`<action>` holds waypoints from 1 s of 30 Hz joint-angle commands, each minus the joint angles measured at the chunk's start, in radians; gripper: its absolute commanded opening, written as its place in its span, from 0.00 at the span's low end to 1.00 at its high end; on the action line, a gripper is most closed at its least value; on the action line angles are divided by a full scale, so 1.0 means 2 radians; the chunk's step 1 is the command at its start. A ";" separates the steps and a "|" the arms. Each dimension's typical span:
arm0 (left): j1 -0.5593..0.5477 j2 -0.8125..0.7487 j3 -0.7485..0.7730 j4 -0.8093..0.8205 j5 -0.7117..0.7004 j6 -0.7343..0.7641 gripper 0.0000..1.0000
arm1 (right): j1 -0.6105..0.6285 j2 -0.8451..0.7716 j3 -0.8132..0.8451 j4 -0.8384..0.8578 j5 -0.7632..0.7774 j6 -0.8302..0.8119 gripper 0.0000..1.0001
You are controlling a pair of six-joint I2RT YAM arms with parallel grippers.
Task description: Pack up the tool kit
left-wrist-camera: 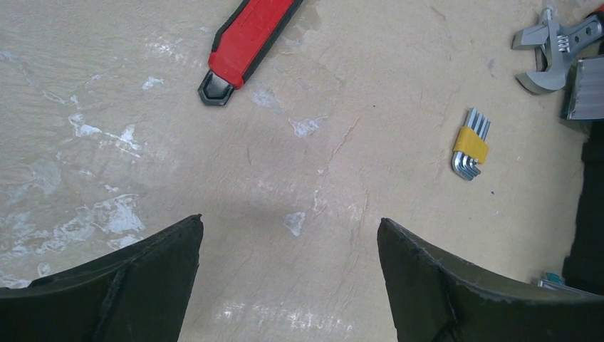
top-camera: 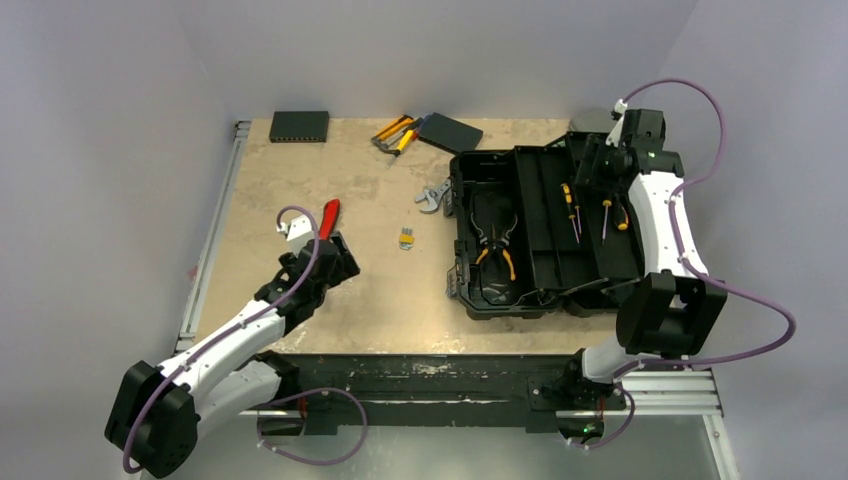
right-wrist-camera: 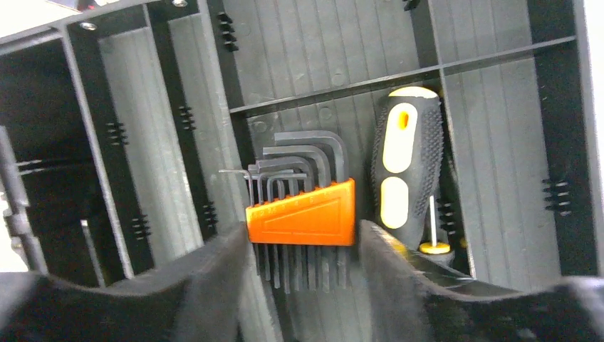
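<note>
One table (top-camera: 300, 330): pale and scuffed; the arm bases stand in front of its near edge.
Toolbox (top-camera: 535, 200): black and open, on the table's right half. Its far right corner is hidden behind the right arm. The right wrist view shows only a few ribbed compartments of it.
Right arm (top-camera: 655, 215): runs up the toolbox's right side, with the wrist bent down over the far tray.
Left arm (top-camera: 235, 335): stretched low over the table's left half, with the wrist tipped toward the surface.
Right fingers (right-wrist-camera: 231, 249): on either side of an orange hex key holder (right-wrist-camera: 303, 214) inside a compartment; the long key ends show between the fingers.
Left fingers (left-wrist-camera: 181, 239): spread wide above bare table, holding nothing.
Pliers (top-camera: 495, 245): yellow-black, lying in the toolbox's left well.
Red-handled knife (left-wrist-camera: 249, 39): on the table beyond the left fingers; the frame edge cuts off its far end.
Screwdriver handle (right-wrist-camera: 402, 171): yellow-black, just right of the holder, with its shaft out of sight.
Adjustable wrench (left-wrist-camera: 552, 53): on the table near the toolbox's left wall, handle cut off.
Small hex keys (left-wrist-camera: 470, 146): held by a yellow band, loose on the table between knife and toolbox.
</note>
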 commanded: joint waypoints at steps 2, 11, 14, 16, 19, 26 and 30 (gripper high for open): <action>0.000 -0.001 0.018 0.020 0.001 0.007 0.89 | -0.002 -0.011 0.005 -0.003 0.028 0.004 0.70; 0.000 -0.007 0.018 0.018 -0.001 0.010 0.89 | 0.006 -0.057 0.040 -0.038 0.037 -0.003 0.69; 0.000 -0.005 0.019 0.020 0.003 0.012 0.89 | 0.046 -0.081 0.036 -0.037 0.030 -0.009 0.67; -0.001 -0.003 0.021 0.023 0.012 0.019 0.89 | 0.099 -0.095 0.031 -0.032 0.033 -0.012 0.67; 0.000 0.000 0.025 0.024 0.030 0.032 0.89 | 0.176 -0.104 0.025 -0.015 0.040 0.001 0.64; 0.000 -0.009 0.024 0.032 0.046 0.049 0.92 | 0.359 -0.047 0.053 0.025 0.092 0.047 0.60; 0.001 -0.020 0.027 0.017 0.022 0.051 0.92 | 0.444 0.008 0.063 0.068 0.166 0.103 0.64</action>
